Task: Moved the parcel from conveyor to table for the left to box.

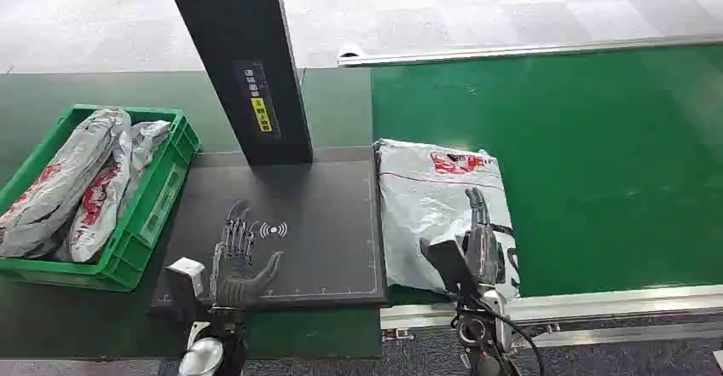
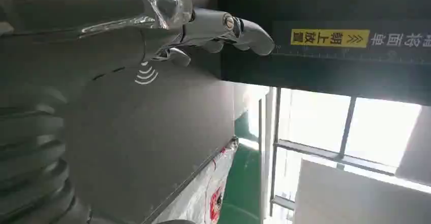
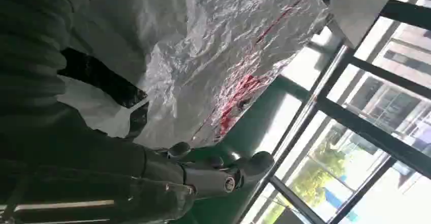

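Right hand (image 1: 479, 244) over red-printed parcel (image 1: 430, 201)

head cam high, looks down; wrist cams close, sideways.

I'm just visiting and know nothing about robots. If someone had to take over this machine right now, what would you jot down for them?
Left hand: holds nothing, fingers spread over the dark scanner pad.
Right hand: fingers stretched out over the grey parcel, no grip visible.
Parcel: lies on the green conveyor, its edge against the pad.
Green crate: to the left, already holds bagged parcels.
Done: some parcels boxed.
Left: move this parcel onto the pad, then the left hand boxes it.
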Robot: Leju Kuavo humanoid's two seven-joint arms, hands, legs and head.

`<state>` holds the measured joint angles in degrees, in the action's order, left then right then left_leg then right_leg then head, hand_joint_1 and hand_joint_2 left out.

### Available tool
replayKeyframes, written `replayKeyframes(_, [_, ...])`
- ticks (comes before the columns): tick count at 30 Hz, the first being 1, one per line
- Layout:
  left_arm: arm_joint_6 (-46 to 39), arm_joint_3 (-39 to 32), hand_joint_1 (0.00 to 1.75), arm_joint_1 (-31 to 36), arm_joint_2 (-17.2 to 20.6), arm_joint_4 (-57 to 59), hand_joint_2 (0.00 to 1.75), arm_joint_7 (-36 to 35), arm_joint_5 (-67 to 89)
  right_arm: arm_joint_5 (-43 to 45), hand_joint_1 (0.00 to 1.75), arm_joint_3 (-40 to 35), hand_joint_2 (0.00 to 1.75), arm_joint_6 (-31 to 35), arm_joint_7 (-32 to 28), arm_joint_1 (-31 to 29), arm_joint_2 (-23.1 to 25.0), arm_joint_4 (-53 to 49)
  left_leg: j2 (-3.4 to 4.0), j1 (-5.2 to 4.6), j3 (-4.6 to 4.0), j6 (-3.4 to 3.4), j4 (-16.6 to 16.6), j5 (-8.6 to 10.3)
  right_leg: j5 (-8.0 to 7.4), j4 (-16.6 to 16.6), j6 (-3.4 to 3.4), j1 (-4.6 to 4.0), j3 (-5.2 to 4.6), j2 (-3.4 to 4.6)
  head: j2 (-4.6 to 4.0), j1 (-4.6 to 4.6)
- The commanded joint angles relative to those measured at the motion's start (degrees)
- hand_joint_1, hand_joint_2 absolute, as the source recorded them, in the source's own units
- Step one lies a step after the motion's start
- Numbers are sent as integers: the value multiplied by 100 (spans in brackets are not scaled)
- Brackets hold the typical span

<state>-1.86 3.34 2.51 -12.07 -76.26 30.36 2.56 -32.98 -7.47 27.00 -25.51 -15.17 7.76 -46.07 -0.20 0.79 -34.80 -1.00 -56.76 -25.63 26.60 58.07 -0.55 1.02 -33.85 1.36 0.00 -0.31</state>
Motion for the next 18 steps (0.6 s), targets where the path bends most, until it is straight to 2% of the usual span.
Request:
replayKeyframes(1, [48, 91, 0, 228, 31, 363, 175, -36, 15, 98, 0, 500, 175, -122, 169, -894, -189, 2299, -8, 0, 16, 5, 9, 2, 0, -13, 5, -3, 21, -20, 0, 0])
replayKeyframes(3, [48, 91, 0, 236, 33, 360, 175, -38, 14, 129, 0, 564, 175, -155, 245, -943, -186, 2440, -7, -1, 9, 3, 5, 1, 1, -7, 3, -1, 12, -13, 0, 2])
replayKeyframes(4, [42, 83, 0, 226, 27, 341, 175, -47, 6, -23, 0, 518, 175, -50, 535, -1006, -203, 2646, -8, -2, 16, 5, 9, 1, 1, -11, 5, -1, 21, -20, 0, 0])
replayKeyframes(7, [37, 81, 0, 201, 18, 303, 175, -60, -4, -63, 0, 551, 175, -79, 767, -1022, -216, 2839, -9, -1, 16, 5, 8, 1, 1, -11, 6, -3, 21, -21, 0, 2])
replayKeyframes(12, [37, 92, 0, 189, 15, 294, 175, -67, -8, -6, 0, 676, 175, -211, 867, -960, -257, 2984, -15, -1, 20, 7, 12, 2, 3, -16, 8, -4, 29, -32, 0, 2])
replayKeyframes(13, [37, 95, 0, 194, 17, 298, 175, -68, -8, 5, 98, 717, 175, -241, 817, -965, -258, 2986, -16, -1, 15, 5, 8, 1, 4, -11, 6, -2, 22, -27, 0, 2])
replayKeyframes(14, [37, 95, 0, 194, 17, 298, 175, -68, -8, 5, 98, 717, 175, -241, 817, -965, -258, 2986, -16, -1, 13, 5, 6, 1, 4, -9, 5, -2, 20, -25, 0, 2])
replayKeyframes(15, [37, 95, 0, 195, 17, 298, 175, -68, -9, 5, 175, 718, 175, -247, 817, -972, -258, 2984, -11, 0, 10, 4, 4, 0, 2, -7, 4, -2, 15, -18, 0, 0])
replayKeyframes(18, [37, 95, 0, 213, 18, 321, 175, -70, -9, 4, 175, 753, 175, -276, 618, -1008, -235, 2907, -13, -1, 10, 4, 4, 2, 2, -6, 4, -1, 15, -20, 0, 2])
